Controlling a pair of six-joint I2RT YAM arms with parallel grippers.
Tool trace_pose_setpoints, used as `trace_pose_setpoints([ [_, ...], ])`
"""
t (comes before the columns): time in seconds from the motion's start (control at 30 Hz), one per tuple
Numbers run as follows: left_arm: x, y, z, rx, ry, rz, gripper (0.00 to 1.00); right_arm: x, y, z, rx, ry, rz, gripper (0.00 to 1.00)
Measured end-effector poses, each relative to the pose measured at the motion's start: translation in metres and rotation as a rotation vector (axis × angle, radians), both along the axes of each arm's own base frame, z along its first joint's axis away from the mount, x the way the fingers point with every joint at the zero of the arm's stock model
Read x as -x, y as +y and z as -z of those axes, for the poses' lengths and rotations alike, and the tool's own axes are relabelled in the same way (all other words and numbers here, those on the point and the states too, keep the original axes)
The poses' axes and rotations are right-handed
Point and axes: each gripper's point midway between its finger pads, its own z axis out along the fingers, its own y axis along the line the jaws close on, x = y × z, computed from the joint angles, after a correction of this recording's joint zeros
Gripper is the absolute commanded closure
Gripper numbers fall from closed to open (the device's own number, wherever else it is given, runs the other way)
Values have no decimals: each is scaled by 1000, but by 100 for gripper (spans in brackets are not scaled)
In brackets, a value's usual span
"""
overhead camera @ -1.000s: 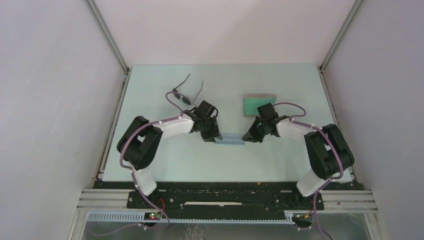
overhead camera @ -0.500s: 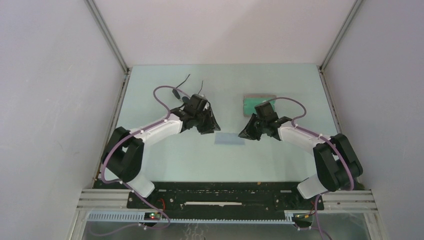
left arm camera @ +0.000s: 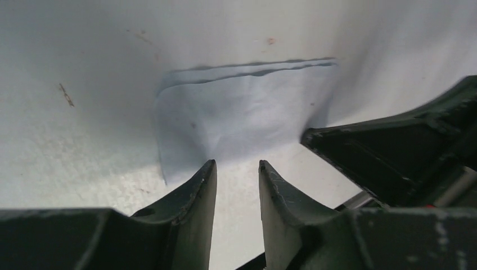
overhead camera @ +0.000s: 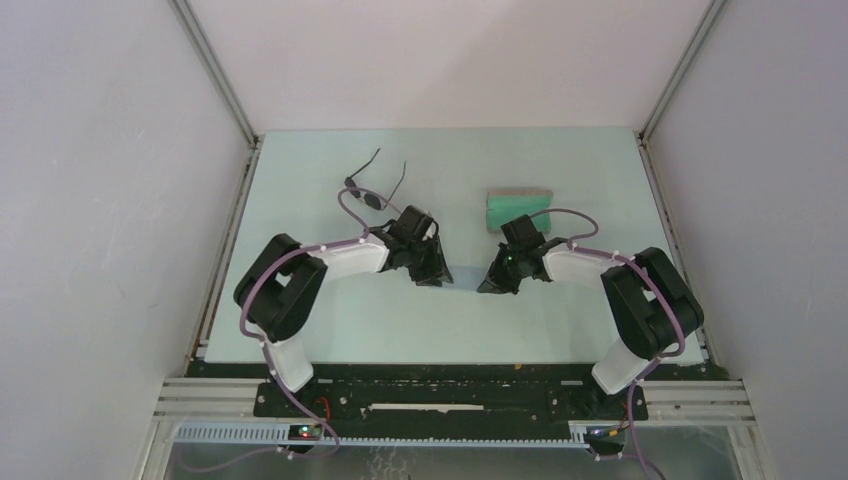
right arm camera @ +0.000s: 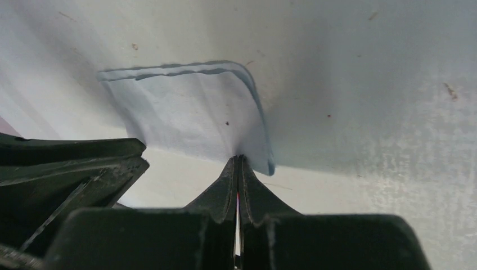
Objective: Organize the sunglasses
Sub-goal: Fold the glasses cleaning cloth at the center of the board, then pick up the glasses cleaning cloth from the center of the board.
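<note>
The sunglasses, with a thin black frame and dark lenses, lie with temples spread at the far left of the table, behind my left arm. Neither gripper is at them. My left gripper is open, and its fingertips rest at the near edge of the light blue cloth. My right gripper is shut on the same edge of the cloth, pinching it at the tips. In the top view the cloth is mostly hidden between the two grippers.
The grey case with green lining lies open just behind my right gripper. Each wrist view shows the other gripper close by, the right gripper and the left gripper. Enclosure walls stand at the table's left, right and far sides.
Half a second ago both grippers were raised and apart, with the cloth lying flat between them. Both have come down and inward onto its ends, and the right has shut on it.
</note>
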Motion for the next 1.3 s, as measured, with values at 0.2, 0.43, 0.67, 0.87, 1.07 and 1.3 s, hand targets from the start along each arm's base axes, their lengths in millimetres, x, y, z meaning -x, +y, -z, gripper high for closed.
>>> trace_pose_setpoints([
  [0.2, 5, 4, 12, -23, 24, 4, 63, 1, -4, 3, 7, 9, 9, 97],
  [0.43, 0, 3, -15, 7, -41, 8, 62, -2, 1, -14, -20, -41, 3, 97],
  [0.67, -1, 2, -16, 13, -48, 8, 64, -2, 0, 1, 0, -16, 3, 97],
  [0.87, 12, 17, 2, -34, -17, -2, 62, -3, -3, 3, 2, -9, 5, 92],
  [1.07, 11, 31, -20, -64, -87, -18, 47, -15, -18, -28, 23, -117, 7, 72],
  [1.3, 2, 42, -19, -110, -99, -46, 39, -31, -34, -37, 62, -168, -4, 67],
])
